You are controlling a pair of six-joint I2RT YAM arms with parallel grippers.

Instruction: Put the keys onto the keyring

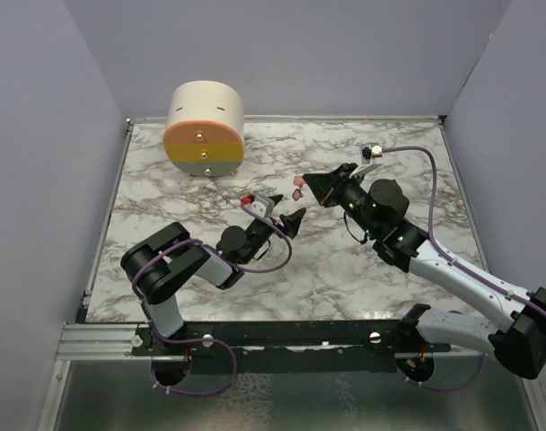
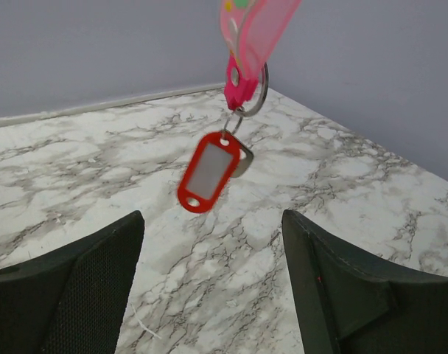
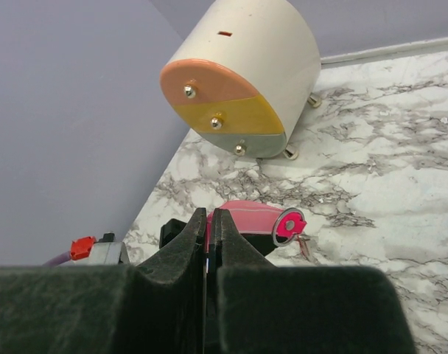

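The keyring (image 2: 264,88) hangs in the air in the left wrist view, a thin metal ring on a bright-pink strip (image 2: 262,26). Below the ring dangles the keys' red tag (image 2: 209,171), joined to it by a small loop, with the marble table under it. My left gripper (image 2: 213,221) is open just under the tag, one finger on each side, touching nothing. My right gripper (image 3: 210,214) is shut on the pink strip (image 3: 250,215), and the ring (image 3: 274,230) sticks out past its fingertips. From above, both grippers (image 1: 291,221) (image 1: 312,186) meet mid-table around the keyring (image 1: 298,187).
A round cream box (image 1: 205,128) with an orange, yellow and grey face and three knobs stands at the back left of the marble table (image 1: 345,269). Grey walls close in the table at the back and on both sides.
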